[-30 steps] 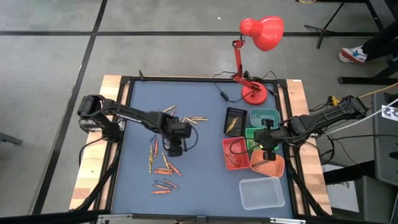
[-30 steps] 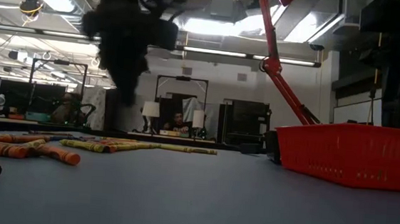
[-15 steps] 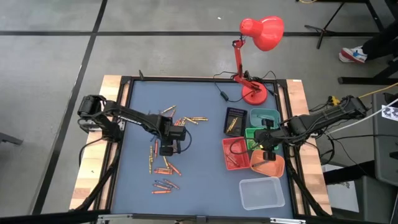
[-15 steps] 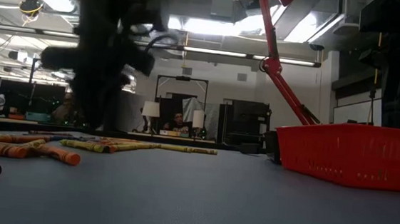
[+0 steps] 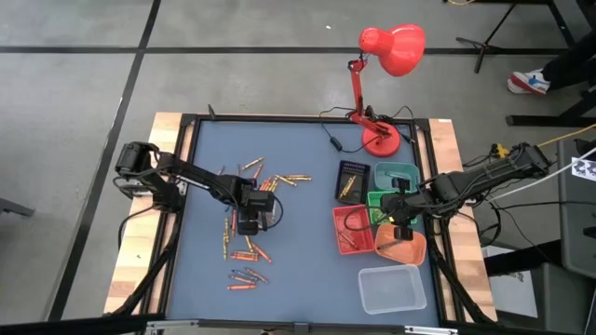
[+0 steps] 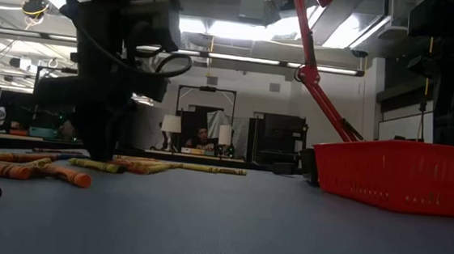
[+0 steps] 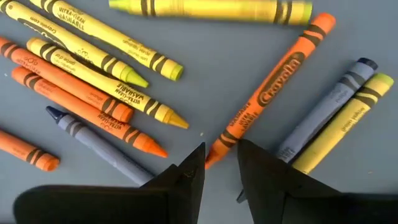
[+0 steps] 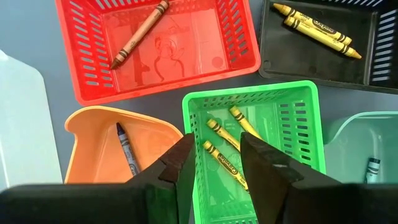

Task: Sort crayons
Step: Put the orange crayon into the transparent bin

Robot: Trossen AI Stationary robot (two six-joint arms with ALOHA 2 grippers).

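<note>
Your left gripper (image 7: 220, 163) is down low over the scatter of thin wax crayons (image 5: 244, 244) on the blue-grey table (image 5: 298, 279), left of centre. Fingers sit a narrow gap apart with nothing between them, and the lower tip of one long orange paper-wrapped crayon (image 7: 268, 92) lies right at that gap. Watch the neighbours: a grey-blue crayon (image 7: 325, 109) and a pale yellow crayon (image 7: 344, 124) lie side by side just beside the one finger, another grey crayon (image 7: 98, 144) beside the other. Close from here and you risk pinching only the pointed end, so the crayon could pivot or squirt out, or a finger could nudge the grey one along.

Moving right, the small plastic trays: red slotted tray (image 8: 155, 46) with one brownish crayon, green slotted tray (image 8: 255, 140) with yellow ones, orange tray (image 8: 118, 146) with a grey one. Your right gripper (image 8: 214, 162) hangs over them, part open, empty; it waits.
</note>
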